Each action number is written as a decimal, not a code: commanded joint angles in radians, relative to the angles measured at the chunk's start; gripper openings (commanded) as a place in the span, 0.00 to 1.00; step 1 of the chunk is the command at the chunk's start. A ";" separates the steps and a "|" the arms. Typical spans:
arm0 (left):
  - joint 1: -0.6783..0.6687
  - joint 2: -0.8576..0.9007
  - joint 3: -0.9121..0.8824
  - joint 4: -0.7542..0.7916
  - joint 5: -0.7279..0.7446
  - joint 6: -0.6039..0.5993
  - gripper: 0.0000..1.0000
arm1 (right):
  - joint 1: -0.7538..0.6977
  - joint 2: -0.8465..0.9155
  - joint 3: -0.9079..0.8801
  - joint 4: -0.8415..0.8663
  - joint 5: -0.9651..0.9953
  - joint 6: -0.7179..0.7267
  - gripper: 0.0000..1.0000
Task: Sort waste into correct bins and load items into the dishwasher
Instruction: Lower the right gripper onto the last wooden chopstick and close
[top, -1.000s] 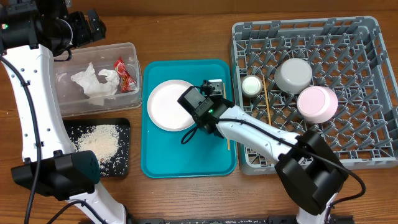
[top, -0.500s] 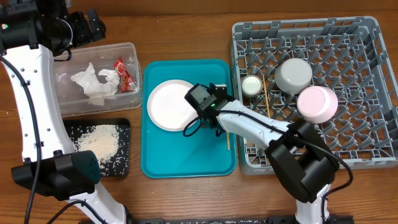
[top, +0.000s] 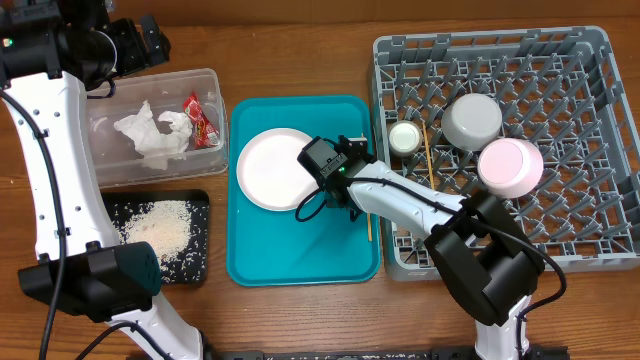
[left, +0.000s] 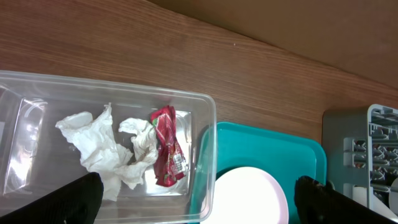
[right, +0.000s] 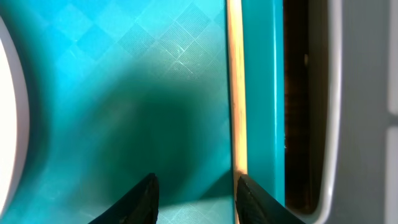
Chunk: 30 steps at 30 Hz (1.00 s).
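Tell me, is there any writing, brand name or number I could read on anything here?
No text can be read.
The red wrapper in the clear tub carries some print, too small and blurred to make out.
The teal tray, plate and grey rack show no lettering.

In the right wrist view the teal rectangular plastic serving tray (right: 124, 74) shows a fine diamond-check texture, and the thin wooden chopstick (right: 235, 93) on it is pale tan. At upper left of the overhead view, the clear plastic rectangular tub (top: 112, 175) holds crumpled white paper napkins (top: 150, 138) and a small red snack wrapper (top: 201, 118). Below it, the shallow black rectangular tray (top: 195, 255) is speckled with white-brown rice scraps (top: 160, 225). At right, the square grey plastic dish rack (top: 600, 150) carries a round pink bowl (top: 510, 165). The wooden table (top: 300, 60) is brown and grained.
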 joint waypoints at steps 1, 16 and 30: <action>-0.004 -0.006 0.009 0.001 -0.005 -0.009 1.00 | -0.006 0.008 -0.002 -0.007 0.009 0.004 0.44; -0.004 -0.006 0.009 0.001 -0.005 -0.009 1.00 | -0.010 0.010 -0.002 -0.018 -0.177 0.004 0.58; -0.004 -0.006 0.009 0.001 -0.005 -0.009 1.00 | -0.015 0.008 0.000 -0.018 -0.244 -0.074 0.41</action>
